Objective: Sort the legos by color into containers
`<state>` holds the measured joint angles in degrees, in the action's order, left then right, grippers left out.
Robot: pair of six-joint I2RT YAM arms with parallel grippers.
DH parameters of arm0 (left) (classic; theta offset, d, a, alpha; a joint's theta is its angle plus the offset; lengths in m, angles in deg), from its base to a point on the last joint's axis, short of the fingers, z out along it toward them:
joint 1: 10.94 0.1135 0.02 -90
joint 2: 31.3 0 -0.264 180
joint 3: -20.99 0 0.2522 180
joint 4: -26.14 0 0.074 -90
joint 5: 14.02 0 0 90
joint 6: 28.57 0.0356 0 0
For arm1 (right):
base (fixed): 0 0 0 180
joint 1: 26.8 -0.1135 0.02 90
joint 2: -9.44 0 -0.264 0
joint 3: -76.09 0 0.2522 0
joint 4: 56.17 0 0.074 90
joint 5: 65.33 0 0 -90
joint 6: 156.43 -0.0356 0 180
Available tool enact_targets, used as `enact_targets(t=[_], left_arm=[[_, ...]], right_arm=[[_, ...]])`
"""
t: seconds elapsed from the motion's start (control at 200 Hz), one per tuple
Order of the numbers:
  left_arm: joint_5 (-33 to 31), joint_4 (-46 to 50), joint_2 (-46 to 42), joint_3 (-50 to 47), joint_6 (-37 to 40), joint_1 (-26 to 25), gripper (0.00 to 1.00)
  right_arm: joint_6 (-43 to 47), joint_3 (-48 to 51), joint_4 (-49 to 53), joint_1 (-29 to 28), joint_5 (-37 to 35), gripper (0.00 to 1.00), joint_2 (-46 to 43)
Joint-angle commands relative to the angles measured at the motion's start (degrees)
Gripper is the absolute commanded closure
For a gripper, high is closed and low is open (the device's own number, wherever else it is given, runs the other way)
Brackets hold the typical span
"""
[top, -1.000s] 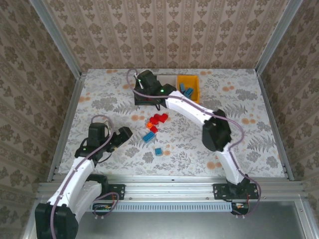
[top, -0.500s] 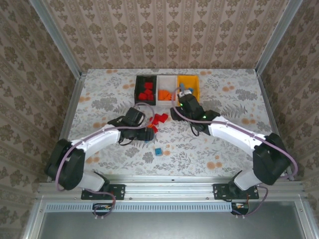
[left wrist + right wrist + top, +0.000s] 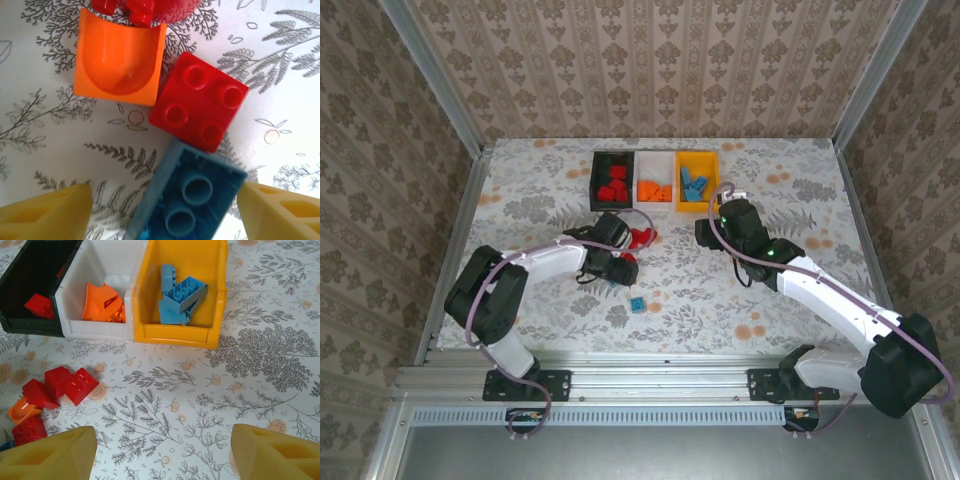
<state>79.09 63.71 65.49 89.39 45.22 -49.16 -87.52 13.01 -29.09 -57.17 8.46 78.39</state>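
In the left wrist view an upside-down blue lego (image 3: 192, 197) lies on the table between the yellow fingers of my left gripper (image 3: 165, 215). The jaws are open: the right finger (image 3: 282, 210) is at the brick's corner and the left finger (image 3: 45, 212) stands apart from it. A red lego (image 3: 200, 102) and an orange curved lego (image 3: 117, 60) lie just beyond. My left gripper (image 3: 617, 268) sits at the loose pile. My right gripper (image 3: 712, 228), open and empty, hovers in front of the containers: black (image 3: 597, 180), white (image 3: 655, 160), orange-yellow (image 3: 697, 157).
The black bin (image 3: 30, 325) holds red legos, the white bin (image 3: 95, 330) orange ones, the orange-yellow bin (image 3: 175, 332) blue ones (image 3: 182, 292). Loose red legos (image 3: 65, 382) and an orange piece (image 3: 20, 410) lie left of my right gripper (image 3: 162, 455). One blue lego (image 3: 637, 303) lies alone nearer the bases.
My left arm has moved a little right and down to the loose pile and its jaws have narrowed around the blue lego. My right arm has drawn back from the bins to the right.
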Motion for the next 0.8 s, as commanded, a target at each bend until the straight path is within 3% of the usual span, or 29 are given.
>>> enact_targets(t=[0.0,0.135,0.365,0.53,0.67,0.795], left_arm=[[-0.63,1.45,1.71,1.16,1.54,-0.19,0.32],[-0.34,1.06,1.87,0.48,0.37,-1.09,0.53],[-2.14,2.80,-2.02,-0.80,-1.44,-5.04,0.72],[-2.40,6.34,-7.86,1.61,-2.94,-7.86,0.74],[-1.67,8.36,-6.38,13.34,-0.06,-7.21,0.73],[3.54,13.02,7.24,35.46,4.50,-5.51,0.76]], right_arm=[[-0.56,0.83,0.13,0.31,0.35,0.28,-0.75],[-0.37,1.08,0.27,0.59,0.15,0.28,-1.49],[-0.29,2.10,0.56,1.26,-0.17,0.28,-3.56],[-0.75,3.60,0.97,1.58,-1.00,0.28,-5.71],[-5.39,7.85,0.74,2.46,-3.80,0.29,-7.03],[-15.37,16.34,-2.91,2.51,-2.72,0.30,-7.73]])
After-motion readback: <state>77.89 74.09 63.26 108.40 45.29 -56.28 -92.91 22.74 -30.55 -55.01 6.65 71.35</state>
